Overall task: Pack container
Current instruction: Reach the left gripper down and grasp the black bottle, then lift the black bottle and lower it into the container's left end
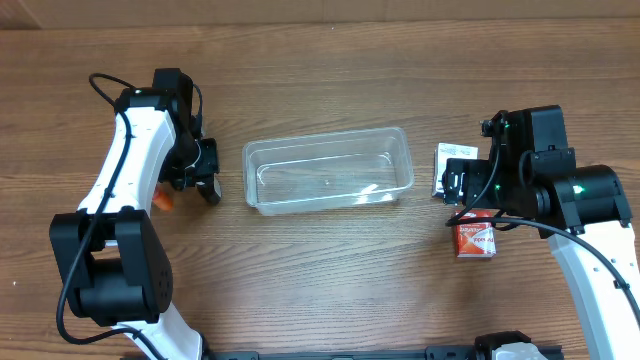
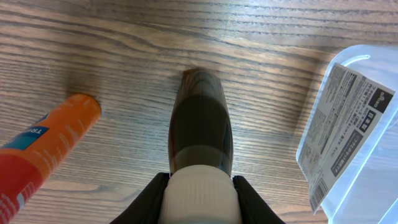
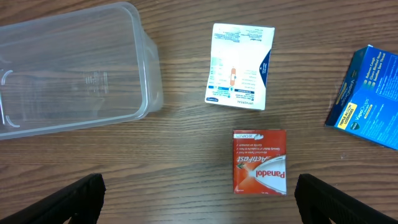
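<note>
**Operator:** Report the left claw (image 2: 199, 182).

**Technician:** Clenched on a dark bottle (image 2: 200, 124) at its white cap. An orange tube (image 2: 53, 140) lies at the bottle's 9 o'clock.

**Operator:** And the right claw (image 3: 199, 182)?

**Technician:** Released, fingers wide apart over the tabletop (image 3: 180, 155). A red box (image 3: 260, 169) lies just beyond it, and a white box (image 3: 239, 66) at the red box's 12 o'clock.

**Operator:** Where is the container (image 1: 328, 170)?

**Technician:** Upright at tabletop centre. The left claw is at its 9 o'clock and the right claw at its 3 o'clock.
</note>
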Robot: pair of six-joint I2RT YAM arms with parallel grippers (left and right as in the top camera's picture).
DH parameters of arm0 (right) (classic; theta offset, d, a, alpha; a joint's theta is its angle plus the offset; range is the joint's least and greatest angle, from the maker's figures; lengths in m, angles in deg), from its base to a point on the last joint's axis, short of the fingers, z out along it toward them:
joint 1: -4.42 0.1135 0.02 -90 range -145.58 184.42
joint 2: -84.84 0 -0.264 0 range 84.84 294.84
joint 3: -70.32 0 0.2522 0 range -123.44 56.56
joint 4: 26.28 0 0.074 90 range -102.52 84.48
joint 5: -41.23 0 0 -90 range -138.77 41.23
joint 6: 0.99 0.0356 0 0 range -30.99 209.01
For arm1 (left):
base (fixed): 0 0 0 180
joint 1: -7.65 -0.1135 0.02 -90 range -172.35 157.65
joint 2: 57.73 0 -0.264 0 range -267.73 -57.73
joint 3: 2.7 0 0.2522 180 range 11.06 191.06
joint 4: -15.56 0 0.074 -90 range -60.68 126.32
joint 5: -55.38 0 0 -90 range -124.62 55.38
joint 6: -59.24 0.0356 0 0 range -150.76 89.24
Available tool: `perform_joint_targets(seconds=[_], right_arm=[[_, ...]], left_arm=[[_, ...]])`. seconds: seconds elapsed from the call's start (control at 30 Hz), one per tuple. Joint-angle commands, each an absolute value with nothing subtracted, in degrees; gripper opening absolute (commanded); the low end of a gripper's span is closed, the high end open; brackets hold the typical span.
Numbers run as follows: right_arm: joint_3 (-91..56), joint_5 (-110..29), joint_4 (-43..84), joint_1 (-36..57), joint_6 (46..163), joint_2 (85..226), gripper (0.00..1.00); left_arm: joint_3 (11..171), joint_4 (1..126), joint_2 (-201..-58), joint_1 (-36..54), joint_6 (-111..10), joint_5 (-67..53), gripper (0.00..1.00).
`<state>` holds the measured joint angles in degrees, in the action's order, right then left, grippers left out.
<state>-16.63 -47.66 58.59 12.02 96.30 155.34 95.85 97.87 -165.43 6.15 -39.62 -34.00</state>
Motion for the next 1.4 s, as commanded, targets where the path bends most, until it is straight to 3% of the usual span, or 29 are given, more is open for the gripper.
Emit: perform_joint_targets(seconds=[0.0,0.1,0.5,0.8,1.1,1.37], right_arm=[[-18.62,-47.60,58.31,12.06,96.54,154.84,1.00],[-18.62,-47.60,58.31,12.06,96.54,154.84,1.00],[-18.62,-47.60,58.20,12.06,96.52,154.84,1.00],[-18.62,-48.25,58.09,12.06,96.52,154.84,1.00],[-18.62,-48.25,58.09,12.06,96.49,154.84,1.00],[-18.62,-48.25,58.11,12.06,96.52,154.84,1.00]], left_arm=[[96.62,98.00,-166.21,6.17,-39.58,-33.98,0.12],[97.05,98.05,-166.19,6.17,-39.58,-33.98,0.04],[112.70,108.43,-165.34,7.35,-40.25,-29.80,0.04],[128.22,112.91,-163.00,15.04,-40.47,-27.92,0.04],[125.82,112.30,-164.49,22.89,-42.61,-30.55,0.04],[115.02,106.35,-165.43,23.79,-43.71,-30.57,0.04]])
